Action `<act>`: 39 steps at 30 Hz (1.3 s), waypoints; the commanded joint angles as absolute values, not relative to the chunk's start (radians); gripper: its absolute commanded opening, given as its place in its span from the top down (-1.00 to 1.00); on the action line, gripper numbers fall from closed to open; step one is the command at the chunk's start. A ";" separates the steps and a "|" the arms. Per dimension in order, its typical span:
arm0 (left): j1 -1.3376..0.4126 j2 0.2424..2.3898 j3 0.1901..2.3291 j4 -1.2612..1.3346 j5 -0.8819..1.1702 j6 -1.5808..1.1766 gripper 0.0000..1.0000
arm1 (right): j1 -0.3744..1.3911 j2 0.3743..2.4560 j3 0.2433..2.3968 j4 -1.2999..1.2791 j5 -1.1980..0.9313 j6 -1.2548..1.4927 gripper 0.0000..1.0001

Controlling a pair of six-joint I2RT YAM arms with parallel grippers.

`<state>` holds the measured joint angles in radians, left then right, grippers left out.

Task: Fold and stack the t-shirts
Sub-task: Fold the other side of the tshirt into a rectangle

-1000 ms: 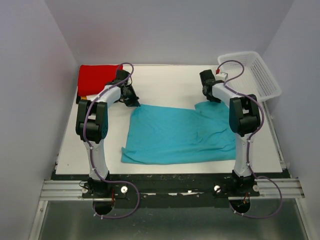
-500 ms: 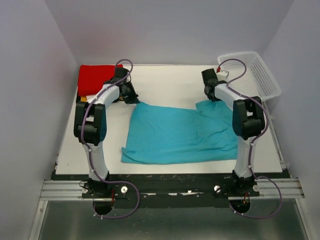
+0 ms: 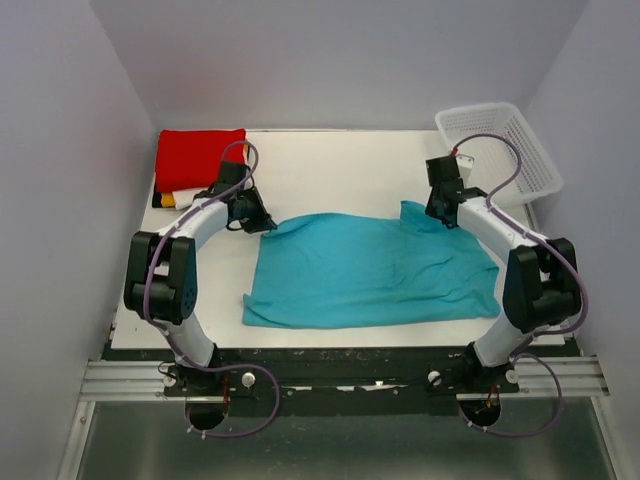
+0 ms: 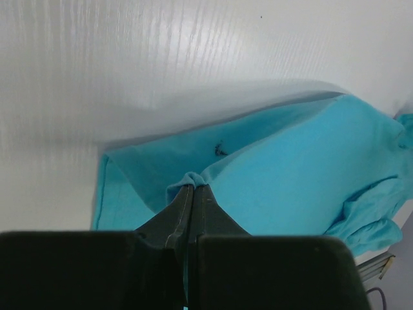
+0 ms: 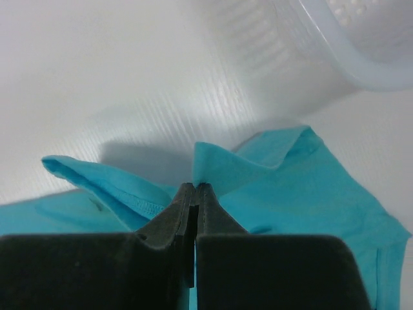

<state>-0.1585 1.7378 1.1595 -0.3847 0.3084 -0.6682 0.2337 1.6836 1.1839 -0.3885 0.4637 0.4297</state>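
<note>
While the turquoise t-shirt lay spread mid-table, the left gripper clamped its far-left edge and the right gripper pinched its far-right edge near the mesh basket; a folded red t-shirt sat at the white table's far-left corner.

The spread t-shirt lies across the middle of the counter, its near hem close to the near edge. The stack of folded t-shirts sits in the far left corner, behind and left of it, apart from it. The basket stands at the far right corner, reaching past the right edge. The left gripper is at the spread t-shirt's far left corner and the right gripper at its far right corner, each with cloth between its fingers.
</note>
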 commanded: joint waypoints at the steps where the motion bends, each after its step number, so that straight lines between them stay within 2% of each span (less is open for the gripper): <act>1: -0.156 1.605 1.072 -0.312 0.323 -0.680 1.00 | 0.229 1.550 1.085 -0.382 0.420 0.451 0.99; 10: -0.157 1.396 0.821 -0.237 0.316 -0.720 1.00 | 0.229 1.286 0.922 -0.481 0.475 0.514 0.99; 17: -0.158 1.228 0.681 -0.235 0.241 -0.763 1.00 | 0.230 1.166 0.871 -0.584 0.517 0.555 0.99; 28: -0.160 1.051 0.551 -0.251 0.201 -0.796 1.00 | 0.230 1.013 0.791 -0.725 0.426 0.652 0.95; 31: -0.160 1.040 0.546 -0.255 0.192 -0.802 1.00 | 0.230 0.986 0.787 -0.779 0.434 0.706 0.89; 36: -0.160 1.033 0.539 -0.284 0.182 -0.815 1.00 | 0.230 0.965 0.776 -0.878 0.473 0.806 0.57; 39: -0.160 0.998 0.526 -0.339 0.129 -0.823 0.96 | 0.230 0.965 0.787 -0.982 0.503 0.871 0.47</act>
<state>-0.1593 1.0485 0.5480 -0.2729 0.2096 -0.8047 0.2337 0.9760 0.7898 -0.8169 0.4519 0.7521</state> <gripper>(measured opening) 0.011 0.232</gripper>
